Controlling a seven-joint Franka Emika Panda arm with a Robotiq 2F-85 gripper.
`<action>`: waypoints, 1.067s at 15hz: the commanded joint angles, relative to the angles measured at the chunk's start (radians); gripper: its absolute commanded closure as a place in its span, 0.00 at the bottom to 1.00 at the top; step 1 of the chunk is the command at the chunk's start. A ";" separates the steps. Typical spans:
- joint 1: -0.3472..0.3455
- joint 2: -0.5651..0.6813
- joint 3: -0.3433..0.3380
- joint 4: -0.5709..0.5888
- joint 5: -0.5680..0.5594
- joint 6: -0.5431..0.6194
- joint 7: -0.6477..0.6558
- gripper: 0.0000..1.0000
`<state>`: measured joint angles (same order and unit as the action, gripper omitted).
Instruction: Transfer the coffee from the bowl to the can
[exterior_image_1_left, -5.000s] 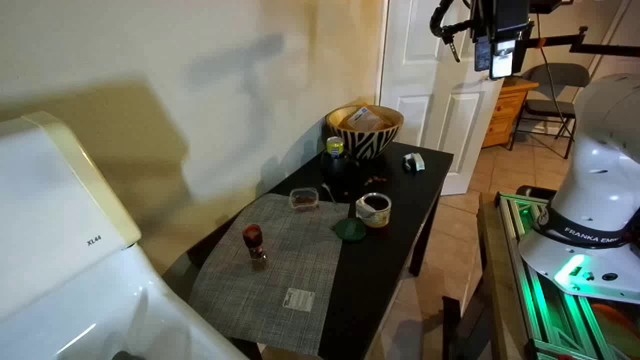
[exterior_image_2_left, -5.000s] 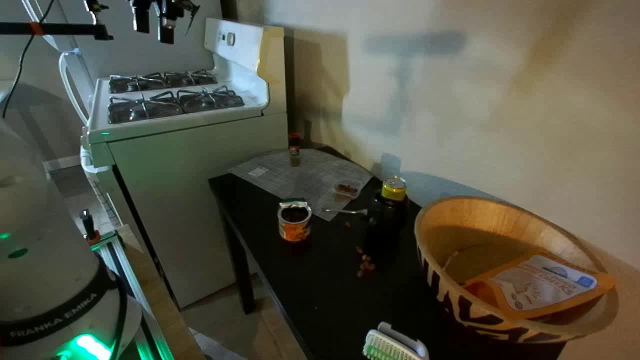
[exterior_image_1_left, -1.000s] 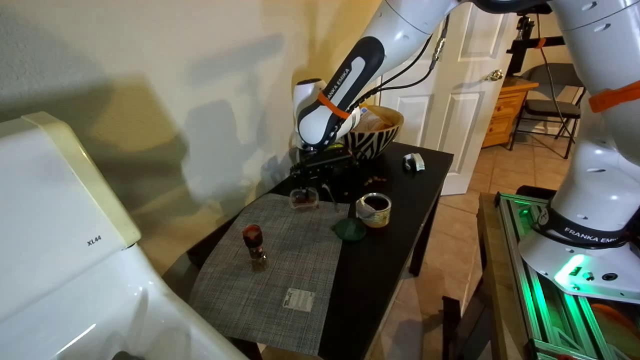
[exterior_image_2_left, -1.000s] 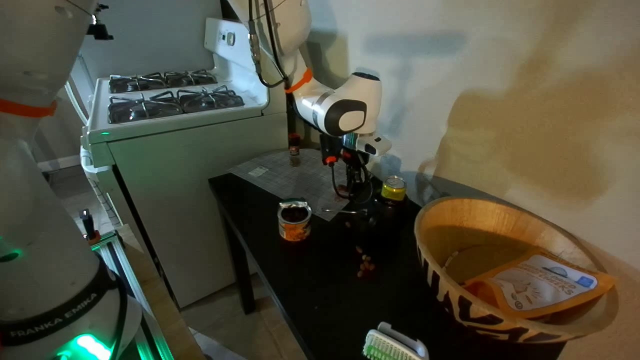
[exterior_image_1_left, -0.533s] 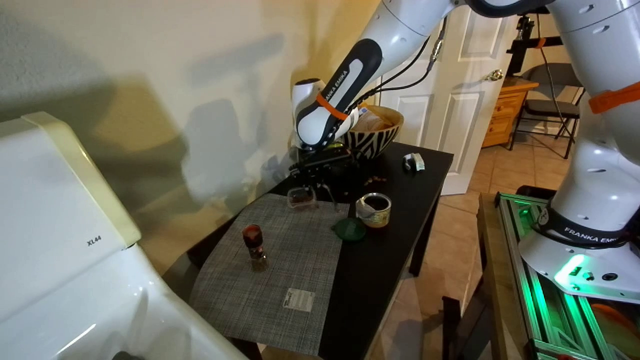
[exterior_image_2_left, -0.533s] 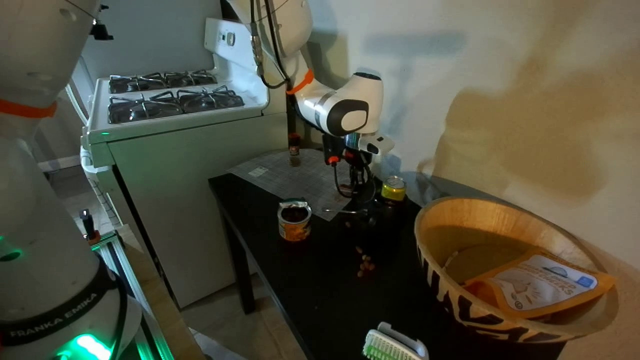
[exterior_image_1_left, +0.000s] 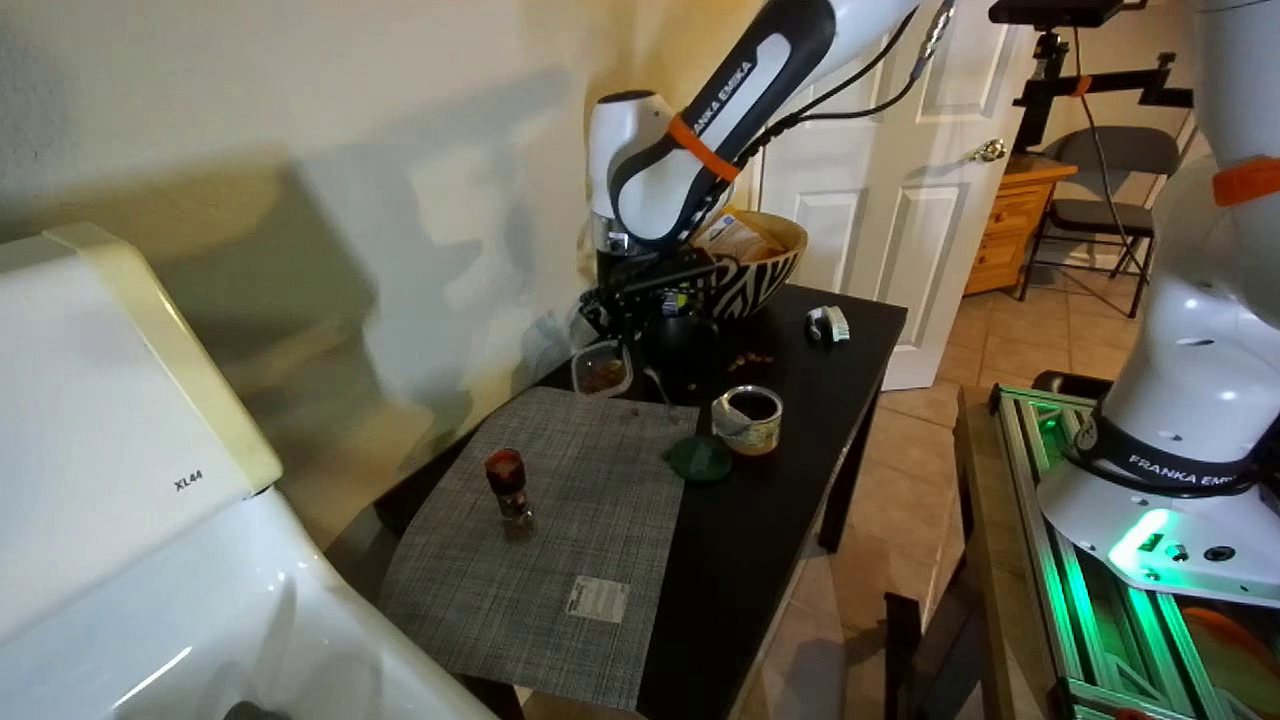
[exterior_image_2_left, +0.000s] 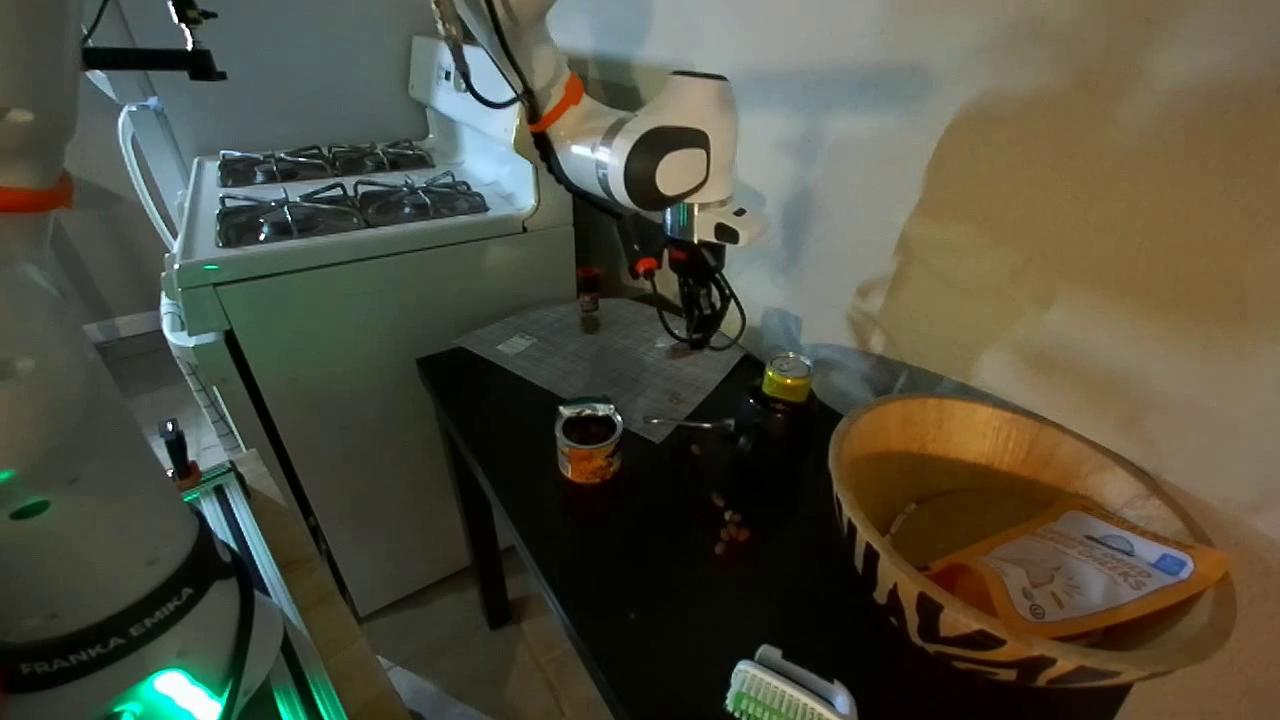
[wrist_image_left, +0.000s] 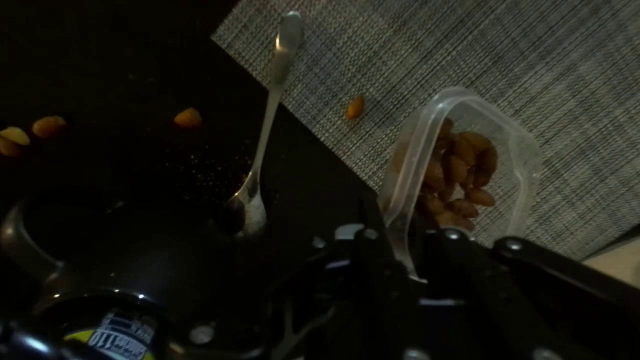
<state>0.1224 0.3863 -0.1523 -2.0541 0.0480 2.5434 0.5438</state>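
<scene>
A small clear plastic tub (exterior_image_1_left: 600, 375) holds brown almonds (wrist_image_left: 452, 175). My gripper (wrist_image_left: 400, 235) is shut on the tub's wall, one finger on each side of it. In an exterior view the gripper (exterior_image_1_left: 622, 338) holds the tub above the placemat by the wall, slightly tilted. It mostly hides the tub in an exterior view (exterior_image_2_left: 703, 335). The open can (exterior_image_2_left: 590, 445) stands upright on the black table, orange-labelled and dark inside, its foil peeled back; the can (exterior_image_1_left: 747, 420) is whitish from here. Whether the dark content is coffee, and which thing is the bowl, I cannot tell.
Beside the gripper stands a black pot (exterior_image_1_left: 680, 340) with a yellow-topped can (exterior_image_2_left: 787, 378). A spoon (wrist_image_left: 282, 60) and loose almonds (exterior_image_2_left: 732, 530) lie nearby. Also here are a green lid (exterior_image_1_left: 700, 458), a grinder (exterior_image_1_left: 508, 490), a striped basket (exterior_image_2_left: 905, 600) and a brush (exterior_image_2_left: 790, 690).
Five seconds ago the tub sat on the placemat, with the arm away. Within the last second the gripper shut on the tub's wall, then rose, lifting the tub with it.
</scene>
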 joint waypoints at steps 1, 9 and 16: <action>-0.033 -0.241 0.042 -0.232 0.035 0.017 -0.073 0.96; -0.174 -0.596 0.024 -0.543 0.190 -0.104 -0.516 0.96; -0.307 -0.684 0.019 -0.540 -0.144 -0.354 -0.484 0.96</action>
<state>-0.1519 -0.2529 -0.1622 -2.5796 0.0211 2.2431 0.0019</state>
